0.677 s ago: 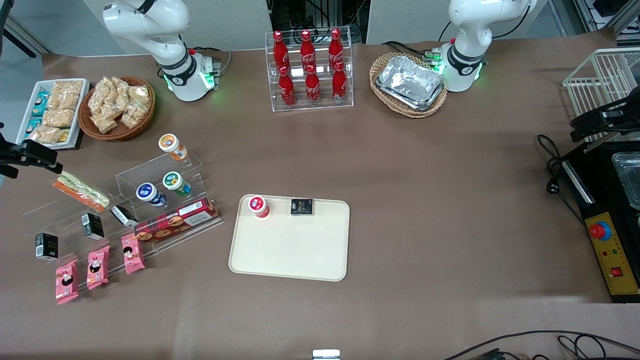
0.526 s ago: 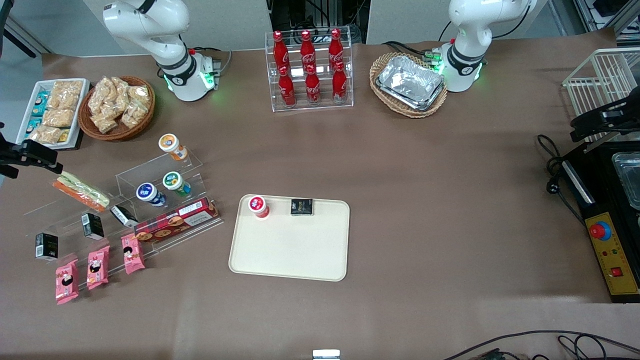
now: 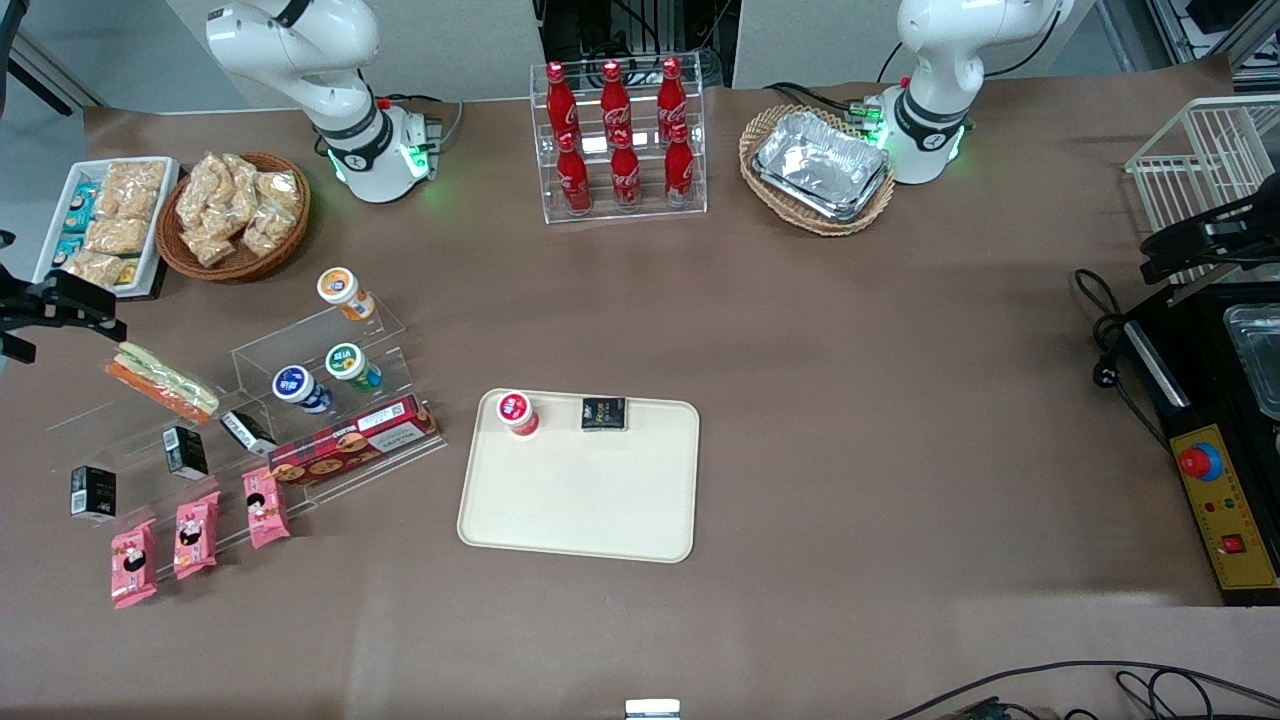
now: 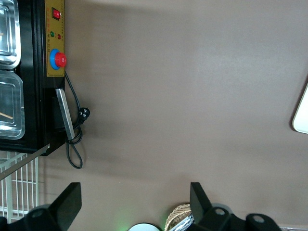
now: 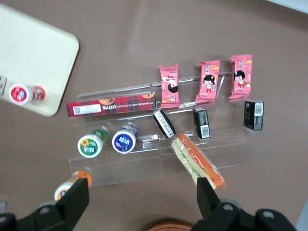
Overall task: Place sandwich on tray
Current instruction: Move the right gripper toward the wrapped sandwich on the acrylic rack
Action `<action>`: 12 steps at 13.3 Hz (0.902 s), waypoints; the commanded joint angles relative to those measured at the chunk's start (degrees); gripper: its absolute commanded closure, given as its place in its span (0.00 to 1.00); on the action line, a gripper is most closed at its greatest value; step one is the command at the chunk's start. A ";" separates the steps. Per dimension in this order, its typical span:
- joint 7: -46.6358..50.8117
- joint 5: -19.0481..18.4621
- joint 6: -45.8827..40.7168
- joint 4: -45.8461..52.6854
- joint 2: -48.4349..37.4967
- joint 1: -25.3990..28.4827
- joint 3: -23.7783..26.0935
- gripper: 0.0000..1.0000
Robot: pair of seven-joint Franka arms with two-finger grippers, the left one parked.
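- The gripper (image 5: 139, 204) hangs high with its fingers spread wide, nothing between them.
- Just below it, the sandwich (image 5: 198, 161) lies slanted on the clear acrylic stand (image 5: 159, 166).
- It looks soft, light and slick-wrapped; I'd pinch gently across its middle.
- The tray (image 3: 580, 495) sits well away, toward the table's centre.

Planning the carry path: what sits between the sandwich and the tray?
In the front view, between sandwich and tray: blue-lidded cup, green-lidded cup, red biscuit box. Gripper hovers open near the sandwich.
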 commanded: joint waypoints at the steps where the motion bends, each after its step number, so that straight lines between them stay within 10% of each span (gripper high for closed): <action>1: -11.58 -0.83 -1.34 -0.18 -0.16 -1.17 -0.36 0.00; 12: -31.45 -1.01 4.44 -12.28 -2.27 -3.81 -5.72 0.00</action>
